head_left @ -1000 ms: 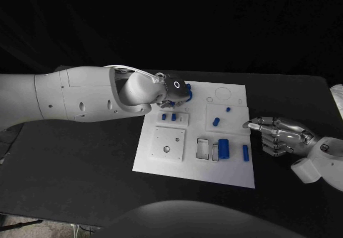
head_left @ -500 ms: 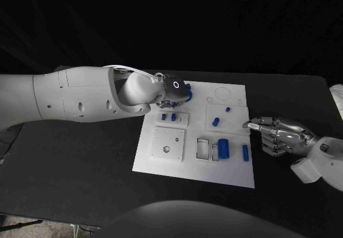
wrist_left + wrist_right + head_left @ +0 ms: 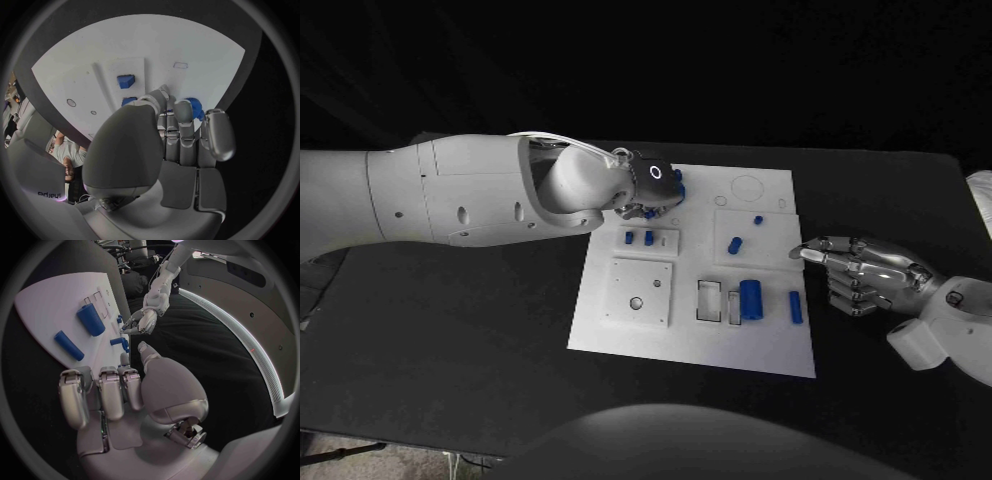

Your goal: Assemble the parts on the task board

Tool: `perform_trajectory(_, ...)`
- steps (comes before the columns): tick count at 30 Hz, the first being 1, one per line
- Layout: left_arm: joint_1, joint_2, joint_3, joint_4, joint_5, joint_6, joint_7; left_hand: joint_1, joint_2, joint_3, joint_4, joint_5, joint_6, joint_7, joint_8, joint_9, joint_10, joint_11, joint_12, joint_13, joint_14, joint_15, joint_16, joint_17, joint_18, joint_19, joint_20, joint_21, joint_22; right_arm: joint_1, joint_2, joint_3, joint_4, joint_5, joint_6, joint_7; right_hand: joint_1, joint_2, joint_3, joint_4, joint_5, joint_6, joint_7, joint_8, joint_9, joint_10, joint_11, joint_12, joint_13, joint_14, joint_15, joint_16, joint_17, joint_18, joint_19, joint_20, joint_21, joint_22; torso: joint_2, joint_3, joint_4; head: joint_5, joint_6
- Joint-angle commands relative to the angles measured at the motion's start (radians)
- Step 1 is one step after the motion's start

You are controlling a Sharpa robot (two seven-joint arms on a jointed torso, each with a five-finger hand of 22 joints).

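From the left wrist view the left hand (image 3: 181,135) has its fingers curled down onto a blue ridged part (image 3: 195,107) at the task board's (image 3: 187,45) far corner, a contact the hand's own dark body hides from the head view. The right hand (image 3: 865,272) hovers with one finger stretched out and the others curled, holding nothing, just beside the board's right edge near a slim blue peg (image 3: 795,307). The board sits on the black table (image 3: 459,340).

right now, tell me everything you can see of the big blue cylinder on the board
The big blue cylinder is a smooth, plastic-looking part, the largest blue piece on the white task board. It lies on its side in the board's near right area, beside a narrow rectangular slot. Nothing grips it; the right hand hovers off the board's edge.
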Motion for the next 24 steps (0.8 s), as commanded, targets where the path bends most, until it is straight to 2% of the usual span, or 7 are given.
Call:
perform_trajectory(1, -0.004, -0.002, -0.004, -0.002, 0.026, 0.002, 0.031, -0.001, 0.014, -0.001, -0.006, -0.006, 0.004, 0.002, 0.002, -0.001, 0.005, 0.003, 0.003, 0.001, -0.004, 0.003, 0.007, 0.002, 0.007, 0.0, 0.008, 0.002, 0.179, -0.002, 0.002, 0.0, -0.001, -0.001, 0.022, 0.0, 0.009, 0.002, 0.002, -0.006, 0.003, 0.005, 0.003, -0.003, -0.001, 0.104, 0.003, 0.0, 0.26, 0.104, -0.002, 0.003, 0.263, -0.006, 0.106, -0.005, 0.004, 0.263, -0.001, 0.0002, -0.0009, 0.002, 0.0)
perform_trajectory(8, -0.004, -0.005, -0.004, -0.005, 0.043, -0.025, 0.033, -0.002, 0.024, -0.004, -0.017, -0.005, 0.021, 0.01, 0.015, 0.004, 0.014, 0.008, 0.008, 0.004, -0.003, 0.002, 0.01, 0.002, 0.007, 0.001, 0.009, 0.003, 0.179, -0.002, 0.002, 0.0, -0.001, -0.001, 0.024, -0.002, 0.009, 0.003, 0.002, -0.006, 0.004, 0.006, 0.003, -0.003, -0.001, 0.104, 0.003, 0.0, 0.26, 0.104, -0.002, 0.003, 0.263, -0.006, 0.106, -0.005, 0.004, 0.263, 0.0, 0.0001, -0.0009, 0.001, 0.0)
perform_trajectory(24, -0.004, -0.019, -0.005, -0.001, 0.055, -0.056, 0.038, -0.001, 0.012, -0.016, -0.038, -0.006, 0.007, 0.013, 0.02, 0.009, 0.019, 0.015, 0.012, 0.008, -0.007, 0.002, 0.008, -0.008, 0.008, 0.0, 0.01, 0.0, 0.178, -0.003, 0.003, 0.0, -0.003, -0.001, 0.028, -0.01, 0.01, 0.003, 0.003, -0.006, 0.004, 0.006, 0.004, -0.003, -0.001, 0.104, 0.003, 0.0, 0.26, 0.104, -0.001, 0.003, 0.263, -0.006, 0.106, -0.005, 0.004, 0.263, -0.001, -0.0004, 0.0005, 0.002, 0.0)
